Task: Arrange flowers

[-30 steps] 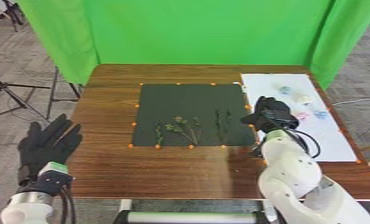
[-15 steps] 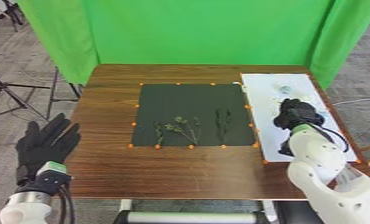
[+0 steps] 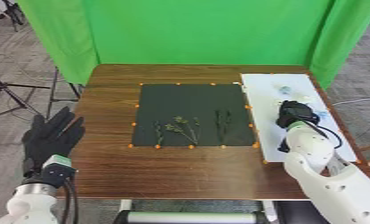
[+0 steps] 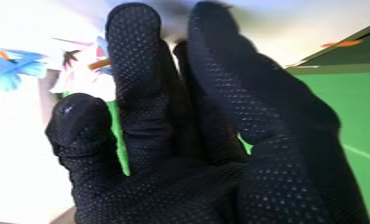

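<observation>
1. Left hand (image 3: 53, 134): off by the table's left edge, palm down, fingers loosely spread and holding nothing – it has no part in this step.
2. Dark mat (image 3: 190, 100): the greenery lies flat on its near half. A leafy stem (image 3: 159, 132) is leftmost, then a branching sprig (image 3: 181, 127) with small heads, then slim dark leaves (image 3: 219, 125). The greenery looks laid out, so I judge the step in hand to be picking a bloom to join it.
3. Right hand (image 3: 296, 111): over the white board (image 3: 270, 135), fingers long and nearly straight, thumb a little apart from them. I see nothing pinched; whether the tips touch a bloom or the board, I cannot tell. The next move likely calls for settling over one bloom, closing gently, then lifting it across to the mat.
4. Flowers: a pale flower (image 3: 285, 90) lies on the board beyond the right hand, while a blue flower (image 4: 13, 67) and pink flower (image 4: 79, 75) lie close beside it – thin petals, easily crumpled or dragged.
</observation>
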